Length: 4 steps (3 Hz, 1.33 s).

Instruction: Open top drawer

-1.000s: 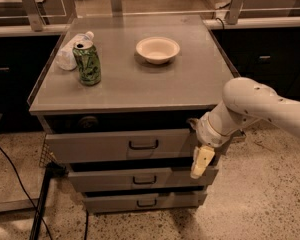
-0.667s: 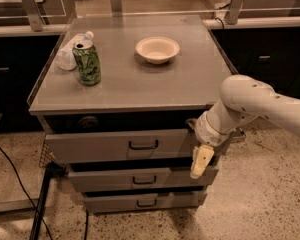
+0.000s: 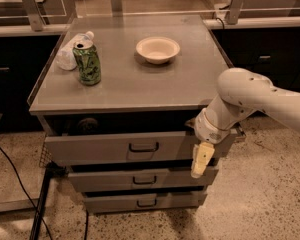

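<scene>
The top drawer (image 3: 100,148) is the widest grey front under the cabinet top, with a small dark loop handle (image 3: 143,147) at its centre. A dark gap shows above it. My gripper (image 3: 201,160) points downward at the drawer's right end, in front of the right edge of the top and middle fronts and to the right of the handle. The white arm (image 3: 250,96) reaches in from the right.
Two narrower drawers (image 3: 140,180) (image 3: 145,202) sit below. On the cabinet top (image 3: 140,84) stand a green can (image 3: 87,63), a crumpled plastic bottle (image 3: 70,51) and a white bowl (image 3: 158,49). Dark counters run behind. Cables (image 3: 15,184) lie on the floor at the left.
The arm's elbow has shifted slightly to the left. The gripper stays at the drawer's right end. The top drawer has come out slightly.
</scene>
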{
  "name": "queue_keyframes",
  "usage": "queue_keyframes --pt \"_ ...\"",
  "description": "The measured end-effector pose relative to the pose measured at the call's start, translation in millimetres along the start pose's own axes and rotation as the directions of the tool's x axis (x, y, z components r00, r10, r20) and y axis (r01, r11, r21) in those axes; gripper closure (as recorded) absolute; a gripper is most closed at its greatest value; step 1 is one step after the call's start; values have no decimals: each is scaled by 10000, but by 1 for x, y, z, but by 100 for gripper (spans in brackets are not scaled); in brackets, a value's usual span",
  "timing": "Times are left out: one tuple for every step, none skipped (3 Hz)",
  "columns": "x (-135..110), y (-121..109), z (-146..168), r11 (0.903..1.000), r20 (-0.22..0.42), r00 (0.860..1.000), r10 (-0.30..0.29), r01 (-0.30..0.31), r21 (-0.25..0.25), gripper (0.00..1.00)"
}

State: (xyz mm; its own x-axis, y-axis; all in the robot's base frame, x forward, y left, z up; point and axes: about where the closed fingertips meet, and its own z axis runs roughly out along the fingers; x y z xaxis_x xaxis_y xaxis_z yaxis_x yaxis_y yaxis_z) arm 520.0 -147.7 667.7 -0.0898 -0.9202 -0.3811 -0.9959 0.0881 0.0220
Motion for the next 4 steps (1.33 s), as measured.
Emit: queue_keyframes --pt "3 7 -8 9986 -224 9992 344 -353 -386 0" --pt "7 12 -11 9954 -356 9976 592 -617 -727 0" --pt "15 24 -15 9845 -430 9943 976 -1028 -1425 0" --pt "19 34 -19 9760 -453 9921 1170 -1233 -1795 0"
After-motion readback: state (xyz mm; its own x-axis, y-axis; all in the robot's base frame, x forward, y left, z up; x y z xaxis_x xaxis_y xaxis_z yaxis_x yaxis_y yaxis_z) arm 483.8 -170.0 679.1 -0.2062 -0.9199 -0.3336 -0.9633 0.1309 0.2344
